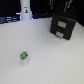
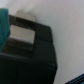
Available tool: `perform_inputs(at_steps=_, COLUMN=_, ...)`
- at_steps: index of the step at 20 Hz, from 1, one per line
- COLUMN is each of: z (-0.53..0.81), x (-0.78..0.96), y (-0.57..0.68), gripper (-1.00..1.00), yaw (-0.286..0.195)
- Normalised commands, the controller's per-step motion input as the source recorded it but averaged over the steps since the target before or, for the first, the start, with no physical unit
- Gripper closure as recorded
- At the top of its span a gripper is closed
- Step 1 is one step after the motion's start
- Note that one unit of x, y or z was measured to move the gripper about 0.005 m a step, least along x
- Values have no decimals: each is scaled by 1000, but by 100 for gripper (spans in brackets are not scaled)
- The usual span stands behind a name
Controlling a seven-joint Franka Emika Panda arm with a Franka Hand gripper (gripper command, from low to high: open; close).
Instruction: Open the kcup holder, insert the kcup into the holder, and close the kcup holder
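Only in the exterior view is the whole scene laid out: the kcup holder (image 1: 63, 24), a black boxy unit, is seen at the upper right of the frame on the white table (image 1: 45, 60), with two pale rectangular patches on its front face. The kcup (image 1: 23, 56), a tiny round white pod with a green and dark lid, is seen at the lower left of centre, well apart from the holder. A white bottle-shaped object (image 1: 25, 10) with black marks is seen at the top left.

In the wrist view, the kcup holder (image 2: 30, 55) is shown close up as a dark block with a pale recessed patch, filling the lower left of the frame; the kcup is not shown there. A teal edge is seen at the far left. The gripper can be made out at the top edge of the exterior view, just above the holder, so the kcup on the table is far from the jaws and not held.
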Motion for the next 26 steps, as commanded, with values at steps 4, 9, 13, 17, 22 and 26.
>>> perform_inputs(at_steps=4, z=-198, x=-389, y=654, gripper=-100, yaw=-164)
perform_inputs(at_steps=9, z=-335, x=-190, y=517, gripper=-100, yaw=-158)
perform_inputs(at_steps=13, z=-408, x=-50, y=378, gripper=-100, yaw=-130)
perform_inputs(at_steps=17, z=-417, x=25, y=266, gripper=-100, yaw=-69)
perform_inputs(at_steps=22, z=-370, x=90, y=266, gripper=-100, yaw=-37)
perform_inputs(at_steps=26, z=-436, x=-69, y=162, gripper=-100, yaw=-11)
